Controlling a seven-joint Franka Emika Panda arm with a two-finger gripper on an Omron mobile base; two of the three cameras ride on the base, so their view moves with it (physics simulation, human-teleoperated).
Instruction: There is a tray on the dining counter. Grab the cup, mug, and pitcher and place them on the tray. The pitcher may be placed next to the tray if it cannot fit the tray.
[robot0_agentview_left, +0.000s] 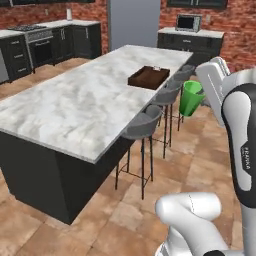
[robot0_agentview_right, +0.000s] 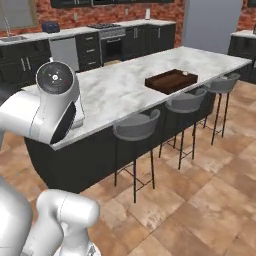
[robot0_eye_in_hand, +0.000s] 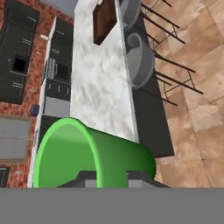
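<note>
Cup: one, bright green, tapered, no handle, smooth plastic-looking; lying sideways between gripper fingers in hand view, jaws narrowed onto its wall toward rim. Seen in left base view as green tumbler held mid-air beside stools, off dining counter's edge, tilted. Exact contact pts hard to read, prob. pinched on both sides.

Tray: one, dark brown wood, rectangular w/ raised sides, sitting near far end of counter close to stool-side edge; small white item inside at its far end. Stools: three in right base view, grey round seats, thin dark legs, tucked along counter edge.

Counter top: long white marble, grey veins, dark base; wide open surface between tray and near end. Floor: brown tile, open room on stool side.
</note>
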